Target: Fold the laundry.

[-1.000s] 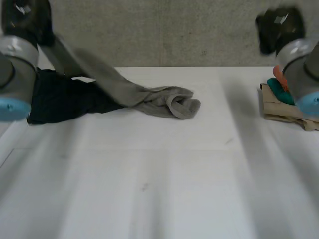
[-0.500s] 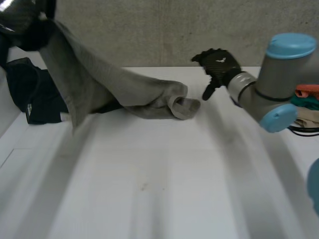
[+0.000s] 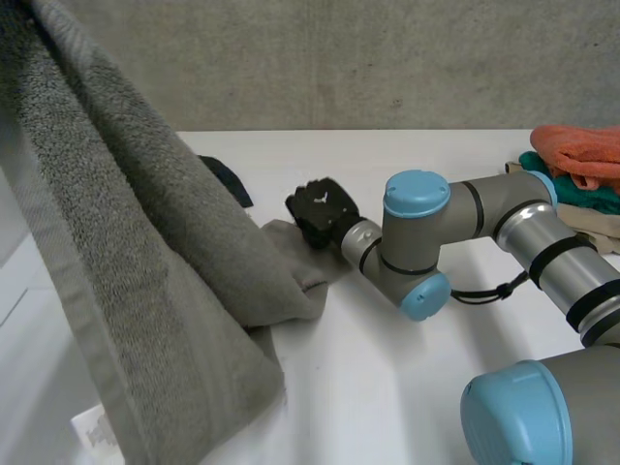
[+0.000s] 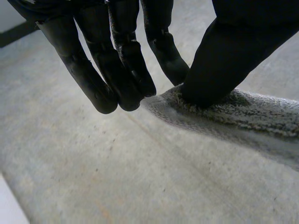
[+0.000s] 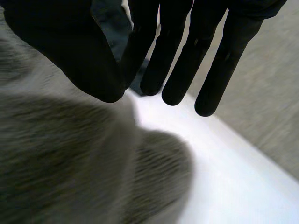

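A grey towel hangs in a long sheet from high at the left down to the table, where its lower end lies bunched. In the left wrist view my left hand pinches the towel's edge between thumb and fingers, high above the floor. My right hand sits at the towel's lower end on the table. In the right wrist view its thumb meets its fingers at the edge of the towel.
A dark garment peeks out behind the hanging towel. At the table's right edge stands a pile of folded clothes, orange on teal on beige. My right arm stretches across the table's middle.
The left hand has lifted the towel high, so it now hangs close to the head camera. The right arm swung in from the right and closed at the towel's lower end.
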### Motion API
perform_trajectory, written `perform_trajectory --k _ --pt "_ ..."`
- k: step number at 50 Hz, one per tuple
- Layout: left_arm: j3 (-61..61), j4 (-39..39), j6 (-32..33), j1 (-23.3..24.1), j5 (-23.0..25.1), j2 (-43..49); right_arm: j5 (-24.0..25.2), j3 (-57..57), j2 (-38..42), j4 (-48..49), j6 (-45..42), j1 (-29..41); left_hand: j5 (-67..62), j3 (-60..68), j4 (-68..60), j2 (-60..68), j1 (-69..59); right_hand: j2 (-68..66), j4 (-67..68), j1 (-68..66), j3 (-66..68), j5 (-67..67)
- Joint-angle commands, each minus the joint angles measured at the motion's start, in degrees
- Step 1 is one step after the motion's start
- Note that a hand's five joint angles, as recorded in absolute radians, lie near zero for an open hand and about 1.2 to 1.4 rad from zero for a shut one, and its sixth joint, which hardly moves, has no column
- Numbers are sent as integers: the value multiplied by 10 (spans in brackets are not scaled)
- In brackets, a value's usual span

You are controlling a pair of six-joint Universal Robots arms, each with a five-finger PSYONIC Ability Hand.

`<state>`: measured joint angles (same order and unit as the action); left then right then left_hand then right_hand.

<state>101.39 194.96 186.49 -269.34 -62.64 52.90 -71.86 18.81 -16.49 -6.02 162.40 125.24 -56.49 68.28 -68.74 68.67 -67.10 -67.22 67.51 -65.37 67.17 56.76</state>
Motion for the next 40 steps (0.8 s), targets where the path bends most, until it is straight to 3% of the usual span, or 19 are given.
perform_trajectory --k 1,3,7,11,23,25,26,29,33,34,37,40 --pt "-6 9 -26 -44 21 29 36 99 -78 -54 -7 -3 -135 117 -113 113 -129 363 -365 344 -362 -358" --pt "-10 9 -26 -44 23 33 33 119 -104 -47 -5 -10 -135 117 -113 113 -129 516 -519 498 -516 -512" --pt "-21 8 -30 -39 19 34 34 160 -151 -40 1 -33 -135 117 -113 113 -129 520 -523 501 -520 -515" --pt "-25 2 -30 -27 22 19 67 182 -174 -40 5 -33 -135 117 -113 113 -129 525 -528 507 -525 -521" --pt "-37 -6 -24 8 4 33 121 167 -123 -75 8 65 -135 117 -113 113 -129 572 -575 554 -572 -568" --pt "-37 -6 -23 7 1 40 117 157 -115 -79 5 69 -135 117 -113 113 -129 495 -498 477 -495 -491" --pt "-37 -6 -22 4 0 46 107 141 -108 -79 5 66 -135 117 -113 113 -129 273 -276 255 -273 -269" --pt "-37 -4 -22 1 -2 58 77 105 -101 -70 8 49 -135 117 -113 113 -129 -86 83 -105 87 91" --pt "-42 -3 -21 -4 -3 79 -27 42 -102 -44 21 19 -135 117 -113 113 -129 -128 125 -146 128 132" --pt "-46 -3 -20 -5 -5 91 -75 27 -110 -33 22 5 -135 117 -113 113 -129 -128 125 -146 128 132" --pt "-58 6 -18 -6 -13 118 -141 26 -144 -8 25 -17 -135 117 -113 113 -129 -128 125 -146 128 132" --pt "-70 11 -18 -8 -27 142 -165 46 -178 14 22 -33 -135 117 -113 113 -129 -128 125 -146 128 132"
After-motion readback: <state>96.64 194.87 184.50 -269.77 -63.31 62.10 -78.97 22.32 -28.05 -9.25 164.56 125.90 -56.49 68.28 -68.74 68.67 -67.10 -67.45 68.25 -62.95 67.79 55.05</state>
